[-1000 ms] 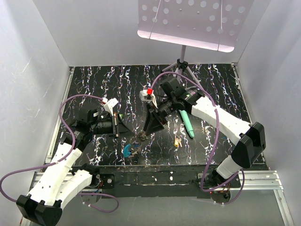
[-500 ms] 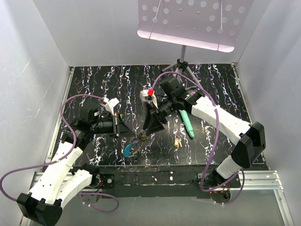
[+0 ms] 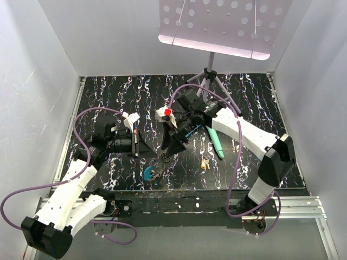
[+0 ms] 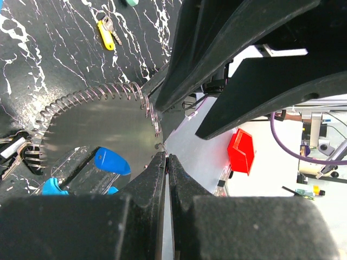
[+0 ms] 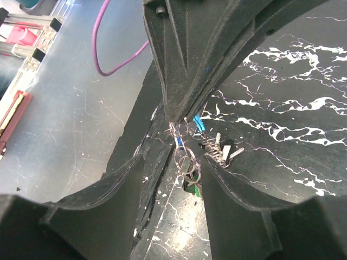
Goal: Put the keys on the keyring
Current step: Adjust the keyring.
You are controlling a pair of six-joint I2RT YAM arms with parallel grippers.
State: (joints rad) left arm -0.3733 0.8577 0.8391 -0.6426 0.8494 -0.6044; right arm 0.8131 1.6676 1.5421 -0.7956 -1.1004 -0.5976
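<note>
A large grey coiled keyring (image 4: 81, 97) with a blue section sits near the black marbled table's (image 3: 255, 103) front edge (little room there). The left gripper (image 4: 167, 158) pinches its wire end; the right gripper (image 3: 164, 156) is half open beside it. A yellow-headed key (image 3: 204, 163) lies apart.

Right arm (image 3: 246, 135) has shifted: its wrist swung left, so the red-tagged wrist camera (image 3: 167, 112) now sits lower and farther left than a second ago. The right gripper (image 3: 164, 155) leans less across the table and stands more squarely behind the keyring (image 3: 153, 172). We note the elbow block (image 3: 277, 158) has drawn inward, away from the table's right edge — the forearm runs steeper now. Most of this came in the last half second. Left arm (image 3: 76, 181): a small nudge only — its white wrist camera (image 3: 130, 118) has edged rightward, and its elbow has crept that way too.
</note>
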